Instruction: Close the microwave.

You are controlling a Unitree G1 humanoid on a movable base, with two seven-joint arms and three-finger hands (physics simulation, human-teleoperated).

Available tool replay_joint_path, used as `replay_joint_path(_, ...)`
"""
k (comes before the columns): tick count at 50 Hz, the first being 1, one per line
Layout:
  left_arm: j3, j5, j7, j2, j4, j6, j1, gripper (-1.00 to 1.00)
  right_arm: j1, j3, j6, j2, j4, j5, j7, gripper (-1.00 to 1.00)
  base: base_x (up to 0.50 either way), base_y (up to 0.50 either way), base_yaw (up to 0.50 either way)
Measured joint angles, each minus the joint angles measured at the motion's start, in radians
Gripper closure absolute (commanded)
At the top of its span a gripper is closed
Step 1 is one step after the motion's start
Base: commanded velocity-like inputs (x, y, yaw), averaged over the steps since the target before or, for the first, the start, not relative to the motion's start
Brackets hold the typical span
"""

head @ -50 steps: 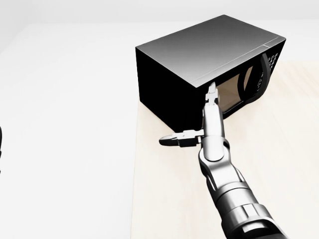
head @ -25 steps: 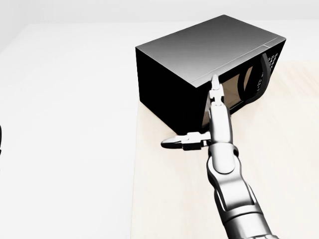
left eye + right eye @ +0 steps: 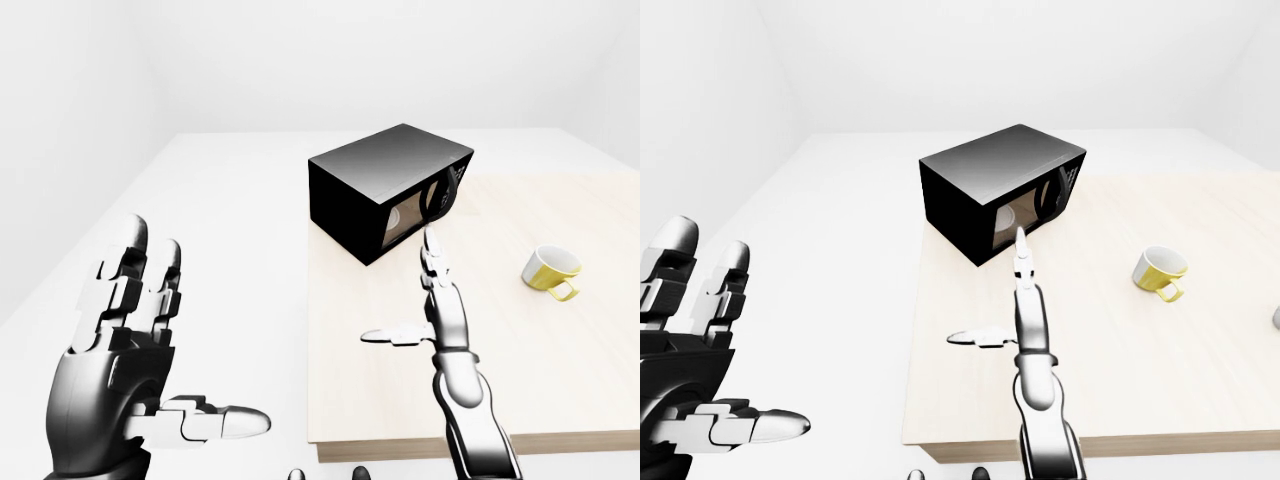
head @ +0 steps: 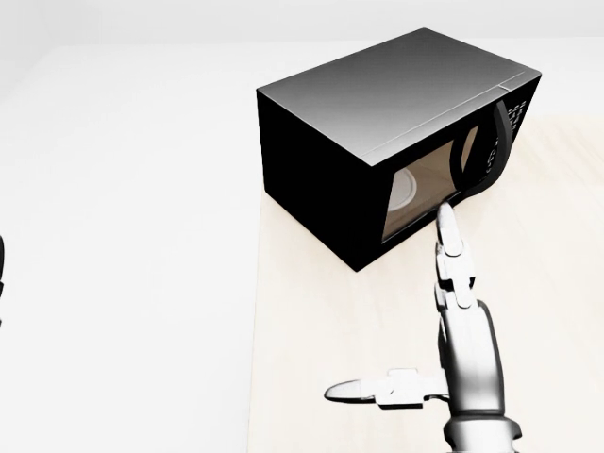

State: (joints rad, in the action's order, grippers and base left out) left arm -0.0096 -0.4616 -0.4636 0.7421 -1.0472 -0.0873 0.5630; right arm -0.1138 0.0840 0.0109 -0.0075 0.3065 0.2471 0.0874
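Observation:
A black microwave (image 4: 377,123) stands at the table's left edge, turned at an angle. Its door (image 4: 420,193) with a glass window lies flush with the front, the handle (image 4: 495,142) at its right. My right hand (image 4: 392,307) is open below the door, fingers (image 4: 451,255) pointing up at it and thumb stretched left, a short gap from the microwave. My left hand (image 3: 195,335) is open and empty, raised at the lower left of the left-eye view, far from the table.
The light wooden table (image 3: 560,380) carries a yellow mug (image 3: 552,270) to the right of the microwave. A small grey thing (image 3: 1276,318) shows at the right-eye view's right edge. White floor lies left of the table.
My right hand has drawn back down the head view, from the door's left edge to a spot below it. The microwave has not moved.

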Motion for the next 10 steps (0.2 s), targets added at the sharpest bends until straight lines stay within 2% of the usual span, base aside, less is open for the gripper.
replay_joint_path(10, -0.001, 0.001, 0.0, 0.001, 0.0, 0.0, 0.002, -1.0, -0.096, 0.017, 0.02, -0.005, 0.164, 0.009, -0.016, -1.0, 0.0, 0.0, 0.0)
